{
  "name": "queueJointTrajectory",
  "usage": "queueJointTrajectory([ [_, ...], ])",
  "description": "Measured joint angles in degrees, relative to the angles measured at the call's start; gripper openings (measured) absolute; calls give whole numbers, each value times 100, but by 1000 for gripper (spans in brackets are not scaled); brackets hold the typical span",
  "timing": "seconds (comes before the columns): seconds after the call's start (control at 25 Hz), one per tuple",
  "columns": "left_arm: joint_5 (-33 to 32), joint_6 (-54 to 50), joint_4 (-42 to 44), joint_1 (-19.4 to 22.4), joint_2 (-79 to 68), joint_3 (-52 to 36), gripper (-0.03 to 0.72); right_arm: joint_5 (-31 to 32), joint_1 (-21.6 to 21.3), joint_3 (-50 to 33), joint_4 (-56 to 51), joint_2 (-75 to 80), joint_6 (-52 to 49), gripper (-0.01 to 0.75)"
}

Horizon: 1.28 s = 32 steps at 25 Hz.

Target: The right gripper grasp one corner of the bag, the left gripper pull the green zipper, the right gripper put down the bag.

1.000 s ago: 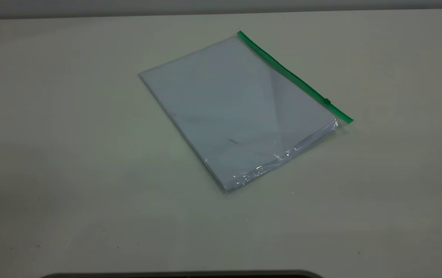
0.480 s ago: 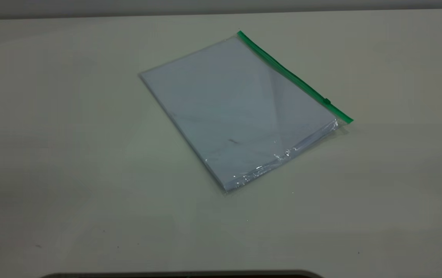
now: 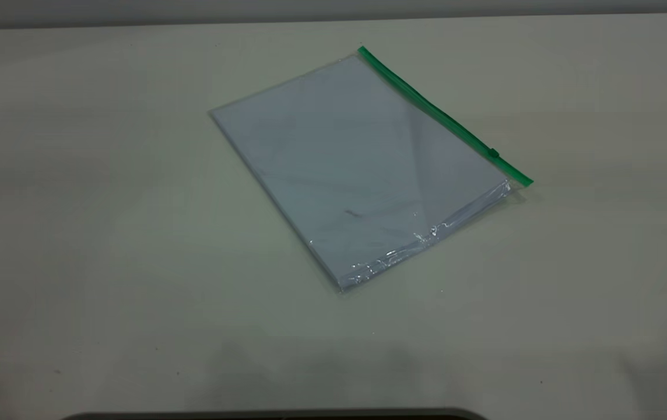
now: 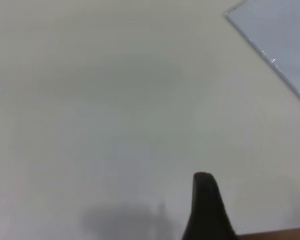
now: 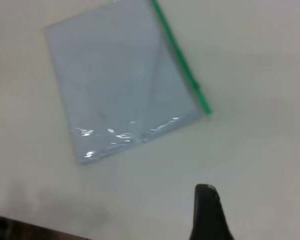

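Right claw (image 5: 210,212): one black jaw tip visible in its wrist view, above bare bench (image 3: 106,233), well apart from the bag; whether spread or pressed together cannot be told.

Left claw (image 4: 206,207): one jaw tip visible, likewise apart from the bag; state cannot be told.

Bag (image 3: 357,169): flat on the bench, untouched.

Green zipper (image 3: 444,116): along the bag's far-right edge.

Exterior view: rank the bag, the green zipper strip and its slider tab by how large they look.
1. The bag, lying flat on the table.
2. The green zipper, a thin strip along one edge.
3. The slider tab, a tiny bump on that strip.
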<state>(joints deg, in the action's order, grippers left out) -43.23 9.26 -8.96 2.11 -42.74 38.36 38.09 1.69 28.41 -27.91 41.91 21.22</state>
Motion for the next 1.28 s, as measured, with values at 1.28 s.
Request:
queueJointTrajectory([
  [1.28, 804, 2773, -2568, 0, -2919, 908, 568, 845, -1118, 2882, -6800, 9652, 7241, 493],
])
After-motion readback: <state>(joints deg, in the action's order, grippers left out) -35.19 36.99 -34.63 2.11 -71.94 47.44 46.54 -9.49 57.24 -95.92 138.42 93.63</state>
